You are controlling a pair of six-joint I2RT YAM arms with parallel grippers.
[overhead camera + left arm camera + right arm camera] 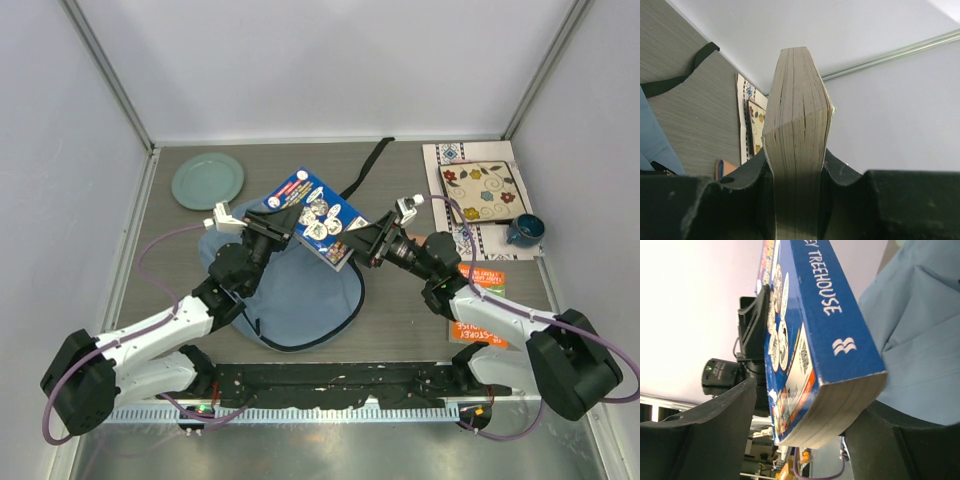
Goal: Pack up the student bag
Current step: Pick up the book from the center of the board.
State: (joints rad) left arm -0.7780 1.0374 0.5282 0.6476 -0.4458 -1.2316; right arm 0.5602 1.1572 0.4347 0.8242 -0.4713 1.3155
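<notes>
The student bag (300, 295): one, light blue-grey, lying flat at mid-table, with a dark zipper line along its 6 o'clock edge. I can't make out an open mouth from above.

Book (318, 215): one thick blue paperback, held in the air over the bag's 12 o'clock edge.

Left gripper (797, 162): at the book's 9 o'clock, clamped narrow on the page block with both fingers pressed to it.

Right gripper (807, 405): at the book's 4 o'clock, its jaws wide and straddling the spine corner. It doesn't have a real grip yet.

Step in hand, as I judge it: a left-to-right handover of the book, which isn't in the bag yet.

Next move calls for closing the right gripper on the book, then opening the left one to let go.

Nearby: a green plate (207, 180) at 10 o'clock of the bag, and a blue mug (524, 231) at 2 o'clock, well apart.
</notes>
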